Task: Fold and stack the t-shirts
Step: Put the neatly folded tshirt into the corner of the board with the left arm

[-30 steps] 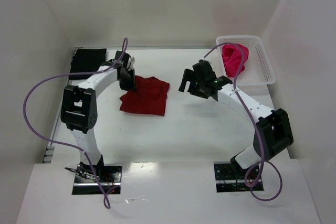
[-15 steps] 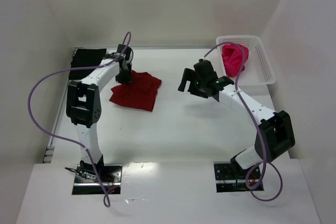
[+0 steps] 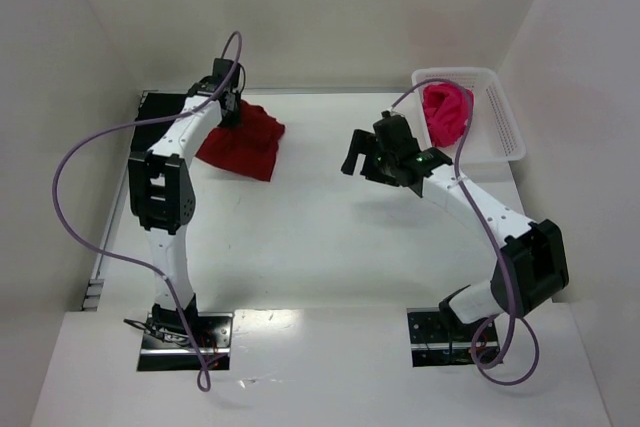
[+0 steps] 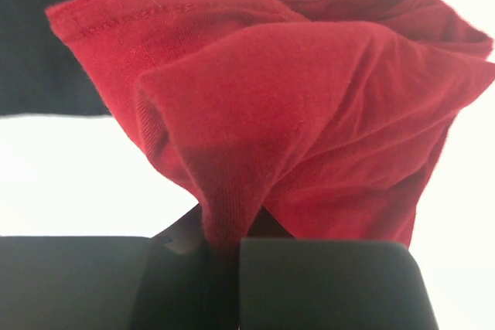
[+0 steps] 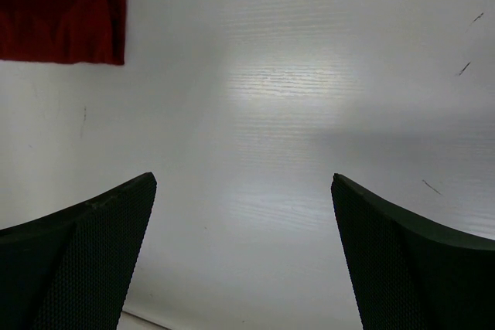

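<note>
In the top view the left arm (image 3: 165,152) covers part of the black t-shirt (image 3: 160,109). The red t-shirt (image 3: 245,137) swallows the tips of the left pincer (image 3: 229,112). A cable (image 3: 462,137) crosses the pink t-shirt (image 3: 445,109), bunched in the basket (image 3: 505,127). The right wrist view crops the red t-shirt at its upper-left corner and the right pincer (image 5: 244,182) along the bottom edge.

No readable text, labels, numbers anywhere.

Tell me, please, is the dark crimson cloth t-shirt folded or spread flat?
Folded: the dark crimson cloth t-shirt shows overlapping layers, pinched by the left gripper.
</note>
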